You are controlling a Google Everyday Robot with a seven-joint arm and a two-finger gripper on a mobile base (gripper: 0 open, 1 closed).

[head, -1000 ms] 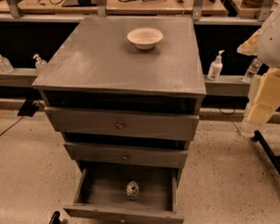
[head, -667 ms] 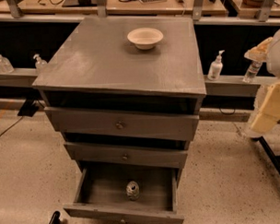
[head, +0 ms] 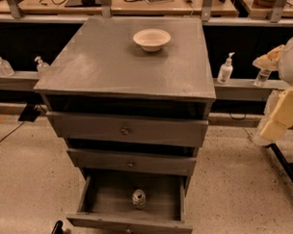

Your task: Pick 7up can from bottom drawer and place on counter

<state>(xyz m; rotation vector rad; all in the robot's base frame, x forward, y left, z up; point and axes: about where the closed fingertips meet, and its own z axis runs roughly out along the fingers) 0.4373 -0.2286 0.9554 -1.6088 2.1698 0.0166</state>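
1. The counter [head: 111, 62], with a bowl [head: 152, 39] at its far side, topped the cabinet.
2. The bottom drawer [head: 108, 195] stood open.
3. The gripper [head: 280, 115] hung at the far right; its grip could not be told.
4. The 7up can [head: 138, 198] stood upright inside the drawer; the overhanging middle drawer [head: 131, 163] might crowd the reach and cause the can to topple.

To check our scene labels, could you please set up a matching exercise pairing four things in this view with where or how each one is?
Things: 1 7up can; 2 bowl; 3 gripper; 4 bottom drawer.
Places or states: A at the view's right edge, far from the can; B pulled open; C on the counter; D on the drawer's floor.
Pairs: 1-D; 2-C; 3-A; 4-B.
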